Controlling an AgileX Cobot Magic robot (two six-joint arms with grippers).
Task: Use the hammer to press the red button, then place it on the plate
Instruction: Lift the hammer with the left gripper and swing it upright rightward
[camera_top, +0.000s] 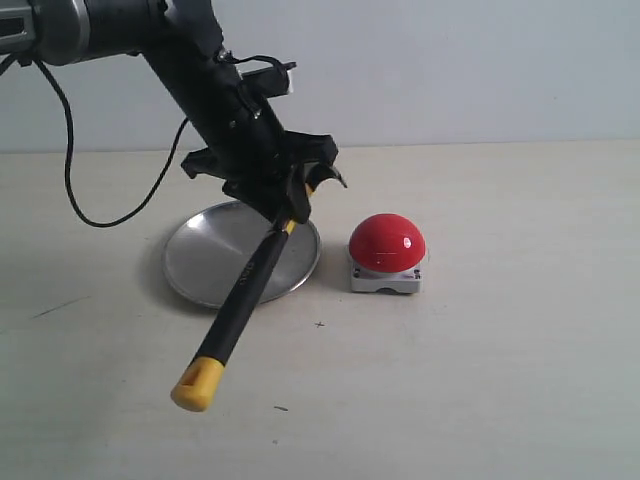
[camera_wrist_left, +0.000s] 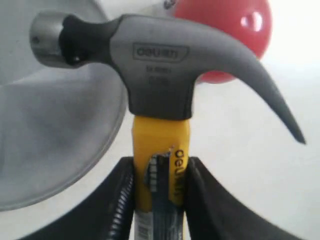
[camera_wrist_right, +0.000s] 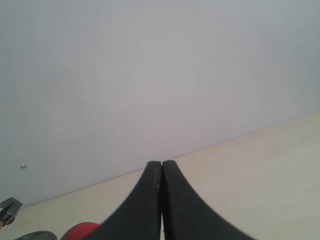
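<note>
Because the hammer (camera_top: 250, 285) is clamped by the left gripper (camera_top: 292, 205) just under its head, tilted over the rim of the plate (camera_top: 195, 265) beside the red button (camera_top: 387, 243), a twist could be caused by the long free handle, or the glossy dome glanced off. Nothing is seen between them; the right gripper (camera_wrist_right: 161, 167) is seen shut, empty.

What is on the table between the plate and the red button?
Nothing. The exterior view shows only bare table between the plate and the red button.

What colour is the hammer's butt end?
Yellow, below a black grip on the hammer; shows best in the exterior view.
</note>
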